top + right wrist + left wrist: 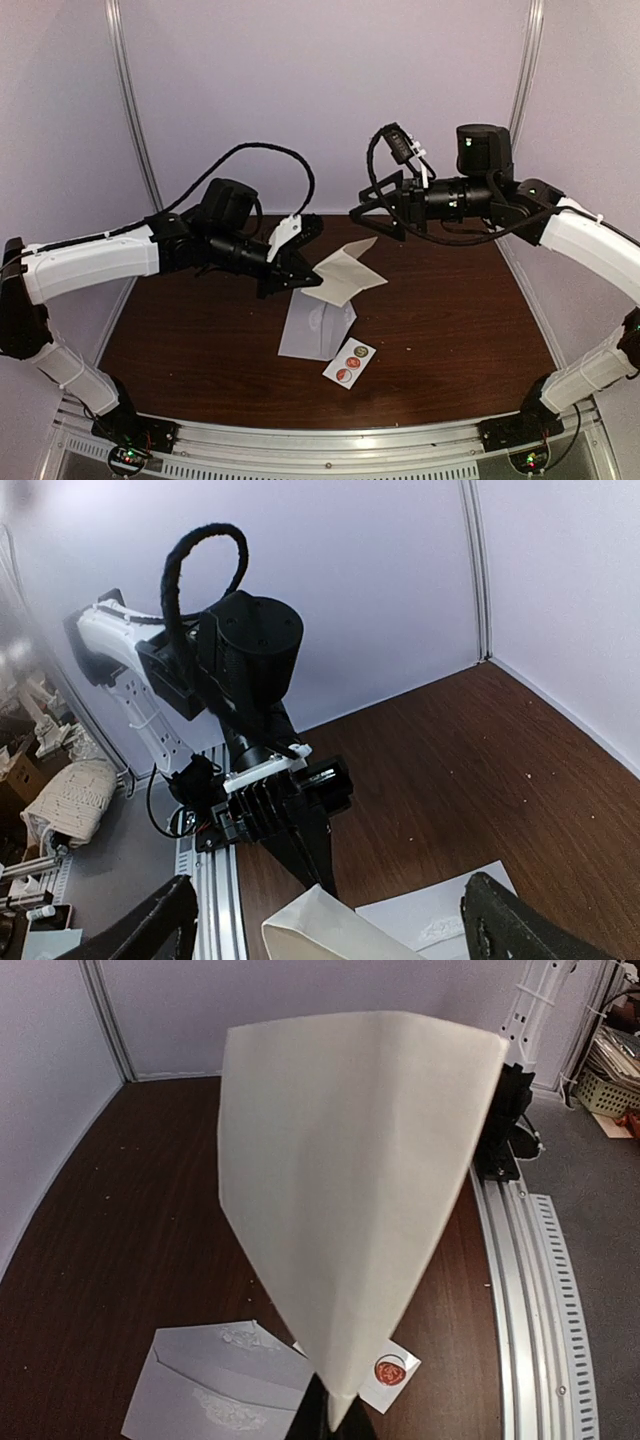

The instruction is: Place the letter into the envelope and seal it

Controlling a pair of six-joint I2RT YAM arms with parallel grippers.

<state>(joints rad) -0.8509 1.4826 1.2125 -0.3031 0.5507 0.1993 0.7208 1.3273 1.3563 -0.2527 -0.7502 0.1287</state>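
Note:
The letter (345, 275), a folded cream sheet, hangs above the table with my left gripper (298, 276) shut on its left corner. It fills the left wrist view, where the letter (350, 1190) rises from the shut jaws of the left gripper (335, 1418). The pale grey envelope (318, 325) lies flat under it, flap open; the envelope (220, 1390) shows an embossed pattern. My right gripper (362, 205) is open in the air behind and to the right of the letter, holding nothing. In the right wrist view its fingers (150, 930) stand wide on either side of the letter (320, 930).
A small white strip of round red stickers (350, 363) lies just in front of the envelope, and the stickers (390, 1370) also show in the left wrist view. White walls enclose the brown table (460, 320). An aluminium rail (330, 440) runs along the near edge.

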